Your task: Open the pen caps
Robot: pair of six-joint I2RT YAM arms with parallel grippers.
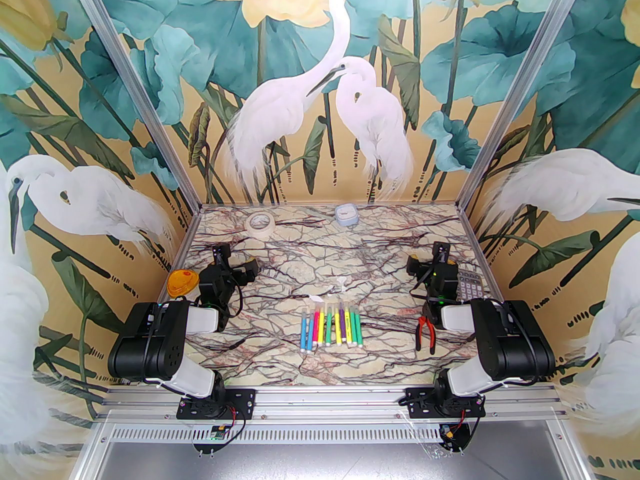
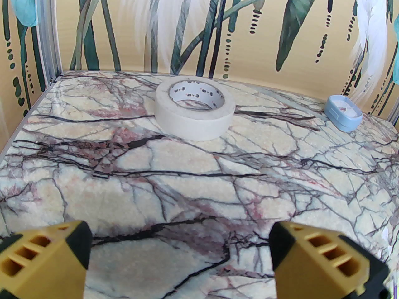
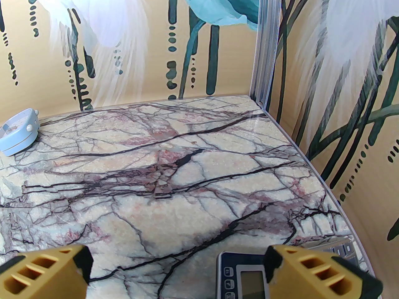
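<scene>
Several short slim markers (image 1: pixel 330 328) with blue, pink, yellow, green and purple barrels lie side by side at the middle of the marble table. The pen caps (image 1: pixel 332 312) are the pale tips at their far ends. Two small clear-whitish pieces (image 1: pixel 341 283) lie loose just beyond the row. My left gripper (image 1: pixel 235 263) (image 2: pixel 179 260) hovers at the left, well away from the markers, open with nothing between its yellow fingers (image 2: pixel 46 254). At the right, my right gripper (image 1: pixel 442 260) (image 3: pixel 179 266) is also open and empty, facing the far right corner.
A roll of masking tape (image 1: pixel 261 224) (image 2: pixel 194 112) and a small light-blue box (image 1: pixel 346 214) (image 2: pixel 343 112) (image 3: pixel 18 132) sit at the back. An orange object (image 1: pixel 182 282) lies far left. A calculator (image 1: pixel 470 284) (image 3: pixel 246 276) and red-handled pliers (image 1: pixel 426 330) lie at the right.
</scene>
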